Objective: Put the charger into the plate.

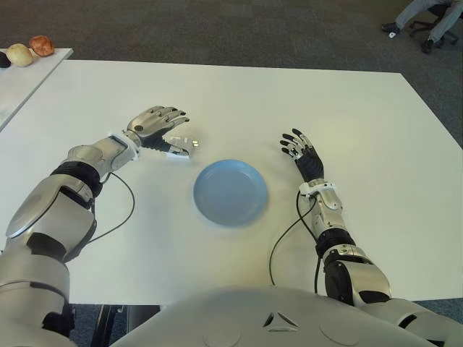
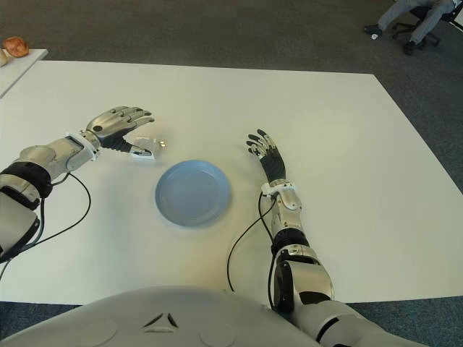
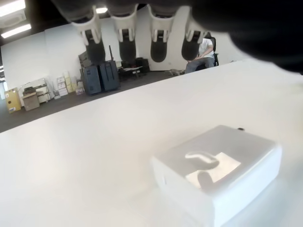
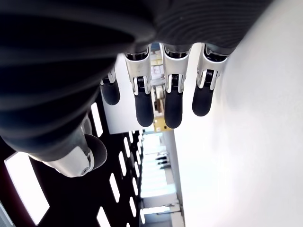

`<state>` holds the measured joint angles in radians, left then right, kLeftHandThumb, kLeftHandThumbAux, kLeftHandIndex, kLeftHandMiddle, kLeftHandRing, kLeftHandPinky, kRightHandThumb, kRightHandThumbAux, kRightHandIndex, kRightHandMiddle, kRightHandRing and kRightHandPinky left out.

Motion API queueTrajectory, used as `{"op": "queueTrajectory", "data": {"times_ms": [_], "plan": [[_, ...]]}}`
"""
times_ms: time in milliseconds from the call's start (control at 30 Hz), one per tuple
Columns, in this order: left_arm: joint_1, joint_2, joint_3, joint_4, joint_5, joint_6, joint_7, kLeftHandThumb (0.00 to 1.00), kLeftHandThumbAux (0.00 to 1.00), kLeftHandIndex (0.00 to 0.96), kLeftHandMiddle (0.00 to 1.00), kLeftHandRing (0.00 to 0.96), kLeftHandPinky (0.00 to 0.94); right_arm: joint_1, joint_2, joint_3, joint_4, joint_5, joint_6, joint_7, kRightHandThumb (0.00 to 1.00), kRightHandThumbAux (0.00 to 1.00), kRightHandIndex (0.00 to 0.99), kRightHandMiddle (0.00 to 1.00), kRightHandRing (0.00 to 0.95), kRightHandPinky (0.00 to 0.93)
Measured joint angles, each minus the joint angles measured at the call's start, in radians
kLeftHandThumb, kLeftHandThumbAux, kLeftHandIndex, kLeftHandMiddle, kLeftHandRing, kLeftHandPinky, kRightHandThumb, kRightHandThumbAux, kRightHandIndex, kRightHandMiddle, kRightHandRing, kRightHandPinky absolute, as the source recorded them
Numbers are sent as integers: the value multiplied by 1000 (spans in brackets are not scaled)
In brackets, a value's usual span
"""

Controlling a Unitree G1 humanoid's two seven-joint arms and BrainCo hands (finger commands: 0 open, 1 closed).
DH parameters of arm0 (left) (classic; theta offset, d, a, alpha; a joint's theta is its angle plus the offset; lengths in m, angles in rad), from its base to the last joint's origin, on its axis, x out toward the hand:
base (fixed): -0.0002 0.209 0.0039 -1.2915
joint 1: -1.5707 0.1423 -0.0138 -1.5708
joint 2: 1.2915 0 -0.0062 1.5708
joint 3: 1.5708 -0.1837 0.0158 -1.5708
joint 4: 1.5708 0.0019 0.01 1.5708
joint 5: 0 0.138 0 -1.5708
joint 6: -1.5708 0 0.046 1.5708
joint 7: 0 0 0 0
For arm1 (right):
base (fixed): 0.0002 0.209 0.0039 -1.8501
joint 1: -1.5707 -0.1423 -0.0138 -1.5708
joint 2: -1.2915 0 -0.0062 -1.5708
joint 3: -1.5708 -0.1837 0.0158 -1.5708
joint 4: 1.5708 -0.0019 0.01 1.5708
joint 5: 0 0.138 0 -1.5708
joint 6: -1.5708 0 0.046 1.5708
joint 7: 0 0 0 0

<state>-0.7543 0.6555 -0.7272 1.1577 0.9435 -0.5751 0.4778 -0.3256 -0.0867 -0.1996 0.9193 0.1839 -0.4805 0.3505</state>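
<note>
Our left hand (image 1: pixel 158 124) reaches forward and inward from the left, its forearm angled across our front, palm down and fingers (image 3: pixel 125 40) extended, loosely spread and holding nothing. Our thumb (image 1: pixel 168 147) points beneath them. Our right hand (image 1: pixel 302 153) lies straight ahead on the right, forearm running away from our torso, fingers (image 4: pixel 173 101) stretched out and slightly fanned, empty. Cables trail from both wrists.

**Charger on table, plate empty**

Charger (image 3: pixel 218 165): small white block, glossy, lying flat on white table (image 1: pixel 347 108), w/ metal prongs showing on its plate-facing end. Sits just beyond plate's far-left edge, not touching. Plate (image 1: pixel 230 191): round, light blue, upright, nothing in it.
</note>
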Motion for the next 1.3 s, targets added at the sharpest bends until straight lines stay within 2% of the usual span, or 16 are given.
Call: {"op": "queueTrajectory", "data": {"times_ms": [167, 600, 1300], "plan": [[-3, -28, -9, 59, 1, -2, -27, 362, 162, 0, 0, 0, 0, 1, 0, 0, -2, 0, 0, 0, 186, 647, 95, 229, 219, 222], [-10, -34, -36, 82, 1, -18, -110, 376, 221, 0, 0, 0, 16, 15, 0, 0, -24, 2, 0, 4, 187, 645, 101, 231, 223, 231], [-26, -85, -76, 130, 10, 22, -172, 409, 197, 0, 0, 0, 47, 91, 0, 2, -127, 7, 3, 18, 198, 622, 112, 233, 224, 227]]}}
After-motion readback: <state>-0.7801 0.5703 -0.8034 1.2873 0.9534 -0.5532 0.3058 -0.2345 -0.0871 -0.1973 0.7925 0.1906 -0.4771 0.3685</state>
